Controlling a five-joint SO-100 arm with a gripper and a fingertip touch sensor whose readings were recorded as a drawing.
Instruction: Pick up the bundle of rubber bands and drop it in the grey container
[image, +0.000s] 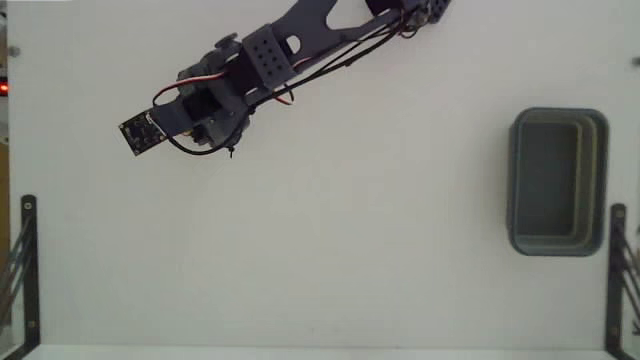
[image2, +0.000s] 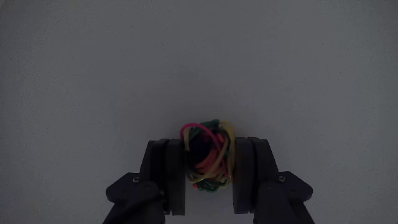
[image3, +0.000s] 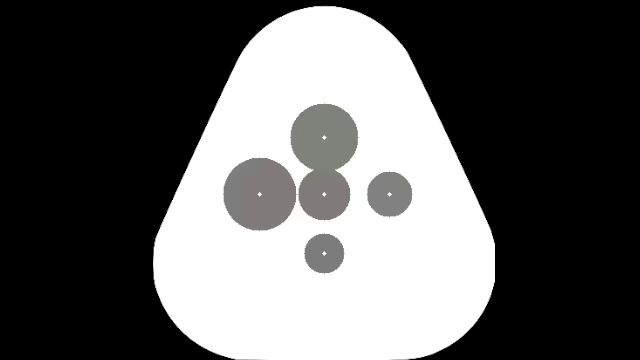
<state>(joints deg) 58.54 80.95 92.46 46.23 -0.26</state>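
Counting first: one arm (image: 300, 45), one gripper (image2: 210, 171), one bundle of rubber bands (image2: 208, 155), one grey container (image: 557, 181). Two black brackets too, one at each lower edge of the fixed view, left bracket (image: 22, 262) and right bracket (image: 620, 275).

Starting at the left of the fixed view, the arm reaches down from the top edge to the upper left of the table (image: 350, 250), a small circuit board (image: 140, 133) sticking out at its tip. The gripper's fingers and the bundle are hidden under the arm's body there.

Over to the wrist view, and there it is: the bundle sits squarely between the two dark fingers, left finger (image2: 168, 174) and right finger (image2: 252, 174), red, yellow, orange and green loops bulging out past the tips. The jaws are drawn in narrow, both inner faces pressing on the clump. It is gripped. Whether it is off the surface, I cannot tell.

Far right of the fixed view, the container stands well apart from the arm, long side running up and down, nothing visible inside.

The table is plain white and matte.
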